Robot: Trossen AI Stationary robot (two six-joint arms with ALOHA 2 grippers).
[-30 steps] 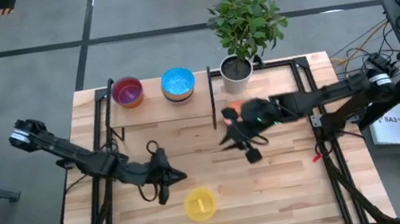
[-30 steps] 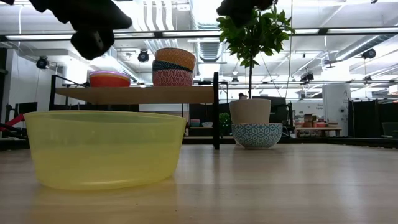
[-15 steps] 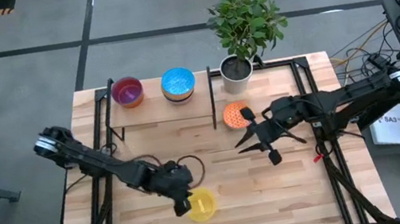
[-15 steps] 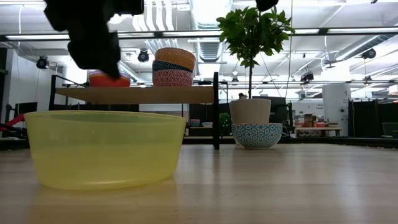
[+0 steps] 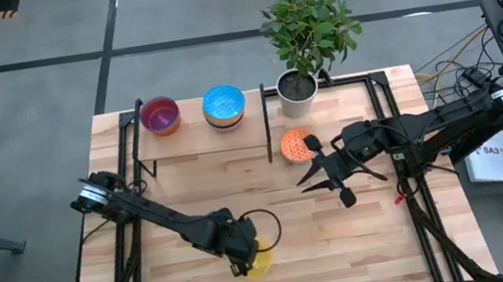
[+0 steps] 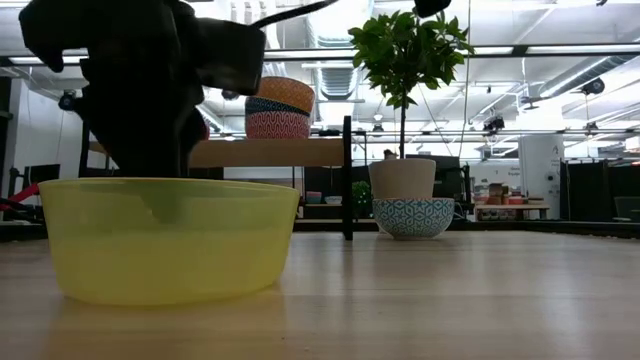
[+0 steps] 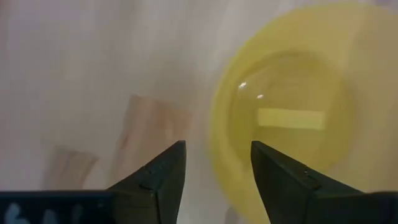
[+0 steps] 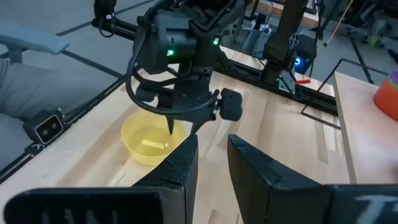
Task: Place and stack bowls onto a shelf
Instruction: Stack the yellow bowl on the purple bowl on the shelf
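A yellow bowl (image 5: pixel 262 259) (image 6: pixel 170 240) sits upright on the table near its front edge. My left gripper (image 5: pixel 248 258) (image 7: pixel 216 155) is open and points down over the bowl's left rim (image 7: pixel 217 168). One finger stands inside the bowl (image 6: pixel 165 205) and one outside, with a gap on each side of the rim. My right gripper (image 5: pixel 306 175) (image 8: pixel 211 152) hovers open and holds nothing, just right of an orange bowl (image 5: pixel 298 144) on the table. The shelf (image 5: pixel 195 136) (image 6: pixel 260 152) carries a purple-topped stack (image 5: pixel 160 116) and a blue-topped stack (image 5: pixel 224 105).
A potted plant (image 5: pixel 301 82) in a white pot stands at the shelf's right end. In the low view a blue-patterned bowl (image 6: pixel 413 217) sits in front of that pot. Black frame rails (image 5: pixel 409 177) run along the table's left and right sides. Bare wood lies right of the yellow bowl.
My left gripper has swung toward the table's right and near edge, dropped, and tipped to point down over the yellow bowl's rim. My right gripper has drawn back toward the right edge, off the orange bowl, which stays on the table.
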